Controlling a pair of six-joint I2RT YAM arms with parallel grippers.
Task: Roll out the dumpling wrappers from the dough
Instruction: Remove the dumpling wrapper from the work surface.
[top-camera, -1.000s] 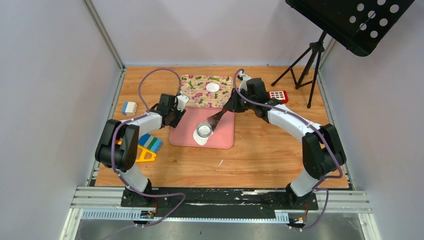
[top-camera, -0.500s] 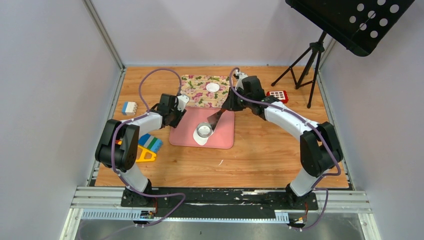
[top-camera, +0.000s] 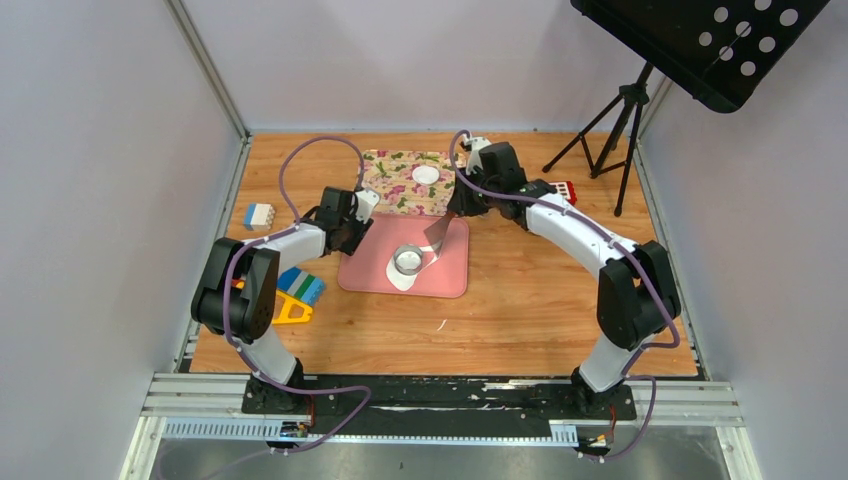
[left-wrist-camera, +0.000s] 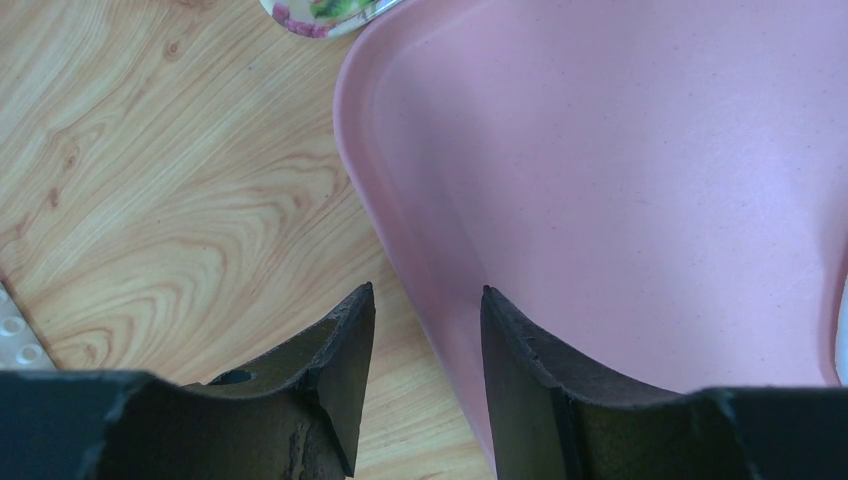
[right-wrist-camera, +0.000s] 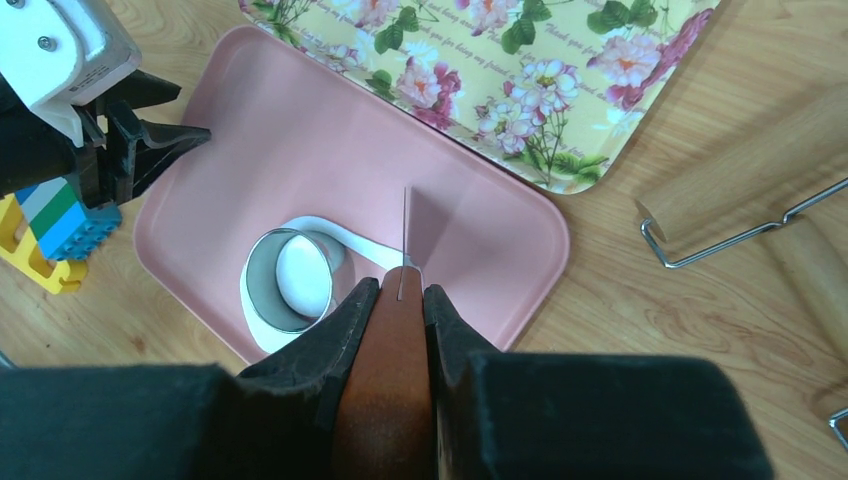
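The right tool (right-wrist-camera: 400, 290) is nearly shut, and its two fingers (right-wrist-camera: 350, 310) clamp the brown handle of a scraper (right-wrist-camera: 388, 370). In the right wrist view the thin metal blade is seen from its edge. It reaches out over the pink tray (right-wrist-camera: 300, 150), close beside a metal ring cutter (right-wrist-camera: 252, 290). I cannot tell if the blade touches the tray.

The ring cutter stands upright on the dough (right-wrist-camera: 345, 240), which lies as a flat white sheet in the near part of the pink tray. White dough also shows inside the ring.

The left tool (left-wrist-camera: 426, 295) is about half open and holds nothing. It is low at the left edge of the pink tray: the rim passes between the fingers, one over the wood and one over the tray.

One dumpling wrapper (top-camera: 426, 174), a small round white disc, lies on the flowered tray (right-wrist-camera: 560, 90), which touches the far edge of the pink tray.

A wooden rolling pin (right-wrist-camera: 730, 195) lies on the worktop (top-camera: 520, 300) to the right of the flowered tray. Coloured toy bricks (top-camera: 300, 285) lie left of the pink tray, near the left arm.
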